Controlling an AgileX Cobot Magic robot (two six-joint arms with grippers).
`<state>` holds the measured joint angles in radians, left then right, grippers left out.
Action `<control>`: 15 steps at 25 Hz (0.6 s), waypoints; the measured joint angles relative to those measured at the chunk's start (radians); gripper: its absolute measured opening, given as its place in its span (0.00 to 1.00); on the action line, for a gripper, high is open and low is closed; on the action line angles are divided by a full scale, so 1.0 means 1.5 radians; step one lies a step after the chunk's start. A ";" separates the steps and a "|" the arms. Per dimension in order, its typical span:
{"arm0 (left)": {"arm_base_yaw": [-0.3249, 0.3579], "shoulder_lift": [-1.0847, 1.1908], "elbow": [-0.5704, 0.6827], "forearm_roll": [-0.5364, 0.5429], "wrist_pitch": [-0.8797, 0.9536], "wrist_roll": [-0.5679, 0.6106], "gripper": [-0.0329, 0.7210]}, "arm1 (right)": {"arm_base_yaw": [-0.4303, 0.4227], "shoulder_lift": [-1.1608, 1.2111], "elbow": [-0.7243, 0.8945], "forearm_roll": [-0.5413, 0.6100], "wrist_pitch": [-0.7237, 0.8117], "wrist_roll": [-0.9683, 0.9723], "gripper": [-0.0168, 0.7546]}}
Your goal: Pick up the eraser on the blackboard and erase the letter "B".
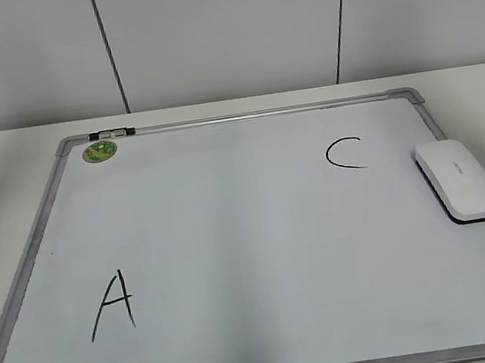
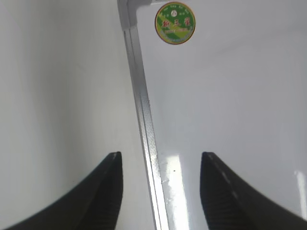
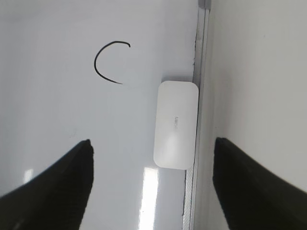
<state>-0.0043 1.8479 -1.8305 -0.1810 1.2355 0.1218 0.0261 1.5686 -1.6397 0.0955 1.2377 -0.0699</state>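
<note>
Exterior view cuts both arms down to dark scraps in the top corners. No "B" can be made out on the blackboard (image 1: 232,236), only a black "A" (image 1: 113,303) and "C" (image 1: 344,154). The eraser (image 1: 458,178), smooth rounded white plastic, lies against the right grey frame. The round green magnet (image 1: 100,150) sits top left. Left gripper (image 2: 160,191) and right gripper (image 3: 153,187) hang spread, empty

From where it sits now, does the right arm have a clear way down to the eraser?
Probably yes. The right end effector hangs open above the board, and the eraser lies bare just ahead between its fingers. Only the blackboard frame, tight against the eraser's right side, might crowd one finger.
</note>
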 joint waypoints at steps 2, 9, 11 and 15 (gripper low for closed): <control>0.000 -0.042 0.000 -0.006 0.004 0.000 0.54 | 0.000 -0.034 0.000 0.002 0.001 -0.001 0.79; -0.001 -0.194 0.000 -0.009 0.008 -0.003 0.54 | 0.000 -0.169 0.019 0.003 0.011 -0.003 0.79; -0.001 -0.237 0.001 -0.011 0.009 -0.018 0.54 | 0.000 -0.211 0.046 0.003 0.013 -0.004 0.79; -0.001 -0.340 0.059 -0.025 0.010 -0.029 0.54 | 0.000 -0.288 0.126 0.002 0.013 -0.004 0.79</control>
<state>-0.0059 1.3378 -1.7425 -0.2178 1.2510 0.0785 0.0261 1.1366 -1.4512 0.0980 1.2579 -0.0754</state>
